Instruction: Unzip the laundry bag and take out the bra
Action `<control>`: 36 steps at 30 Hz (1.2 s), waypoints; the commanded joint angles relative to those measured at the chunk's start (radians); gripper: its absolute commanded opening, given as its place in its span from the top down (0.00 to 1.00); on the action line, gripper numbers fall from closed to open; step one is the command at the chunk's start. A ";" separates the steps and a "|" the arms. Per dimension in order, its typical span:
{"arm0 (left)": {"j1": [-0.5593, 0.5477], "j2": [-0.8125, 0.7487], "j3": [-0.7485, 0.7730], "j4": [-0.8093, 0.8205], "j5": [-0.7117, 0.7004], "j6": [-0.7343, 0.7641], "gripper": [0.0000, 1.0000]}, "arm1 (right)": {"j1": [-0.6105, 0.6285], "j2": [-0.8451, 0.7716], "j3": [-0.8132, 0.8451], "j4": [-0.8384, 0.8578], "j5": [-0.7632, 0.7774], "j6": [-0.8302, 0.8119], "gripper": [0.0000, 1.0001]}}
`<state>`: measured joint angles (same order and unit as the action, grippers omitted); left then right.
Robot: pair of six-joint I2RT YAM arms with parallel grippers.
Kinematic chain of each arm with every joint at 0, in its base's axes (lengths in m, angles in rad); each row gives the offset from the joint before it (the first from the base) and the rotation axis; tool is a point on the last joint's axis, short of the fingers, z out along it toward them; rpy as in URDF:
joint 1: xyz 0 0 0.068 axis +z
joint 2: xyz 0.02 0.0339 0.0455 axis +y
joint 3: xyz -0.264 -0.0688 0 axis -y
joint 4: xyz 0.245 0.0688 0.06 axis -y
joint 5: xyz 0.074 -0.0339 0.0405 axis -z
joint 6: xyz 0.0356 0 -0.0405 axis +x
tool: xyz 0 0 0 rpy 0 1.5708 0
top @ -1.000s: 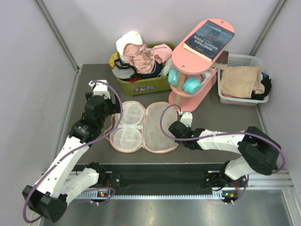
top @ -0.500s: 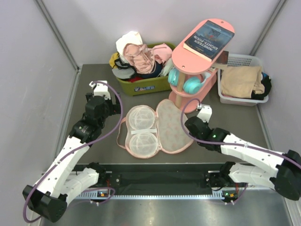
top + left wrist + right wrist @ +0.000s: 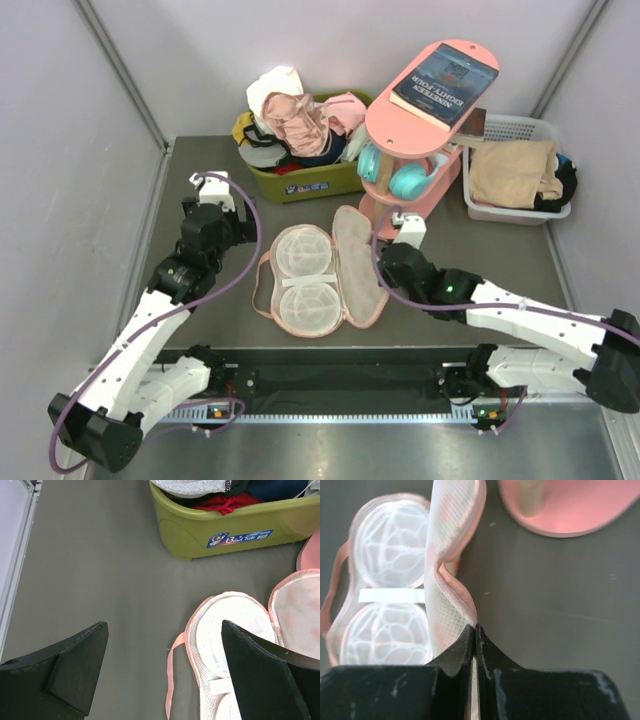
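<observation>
Bench (image 3: 470,250): grey, carries everything. Back row:
- pink two-tier stand (image 3: 385,125), with a book (image 3: 444,82) on top and teal headphones (image 3: 400,178) on the lower tier
- green tub (image 3: 310,185) heaped with clothes, left of the stand
- white basket (image 3: 510,212) with a folded tan cloth (image 3: 512,170), right of the stand

Laundry bag (image 3: 360,260) lies unzipped mid-bench, in front of the tub and stand. Its left half is flat, holding two white ribbed cups (image 3: 297,272) with a white band across. Its right half is tilted up on edge.

Right hand (image 3: 475,628): fingers pressed together, pinching the pink-trimmed rim of the raised half.

Left hand (image 3: 164,630): fingers spread, holding nothing, over bare bench just left of the bag and near the tub.
</observation>
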<state>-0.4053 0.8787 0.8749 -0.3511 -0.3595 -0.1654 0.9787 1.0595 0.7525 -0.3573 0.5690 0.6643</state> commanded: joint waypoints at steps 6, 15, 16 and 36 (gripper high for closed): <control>0.005 -0.024 -0.002 0.050 -0.012 0.003 0.01 | 0.161 0.247 0.113 0.265 -0.119 0.018 1.00; 0.005 -0.026 -0.002 0.050 -0.010 0.000 0.01 | 0.183 0.462 0.211 0.409 -0.233 0.026 1.00; 0.005 -0.027 -0.004 0.052 -0.010 0.000 0.01 | 0.184 0.489 0.220 0.429 -0.242 0.027 1.00; 0.006 -0.017 0.003 0.046 -0.010 -0.022 0.01 | 0.209 0.536 0.251 0.506 -0.291 -0.074 0.07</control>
<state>-0.4053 0.8722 0.8745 -0.3511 -0.3607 -0.1688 1.1770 1.6772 1.0256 0.0849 0.2531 0.6365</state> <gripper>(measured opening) 0.989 0.873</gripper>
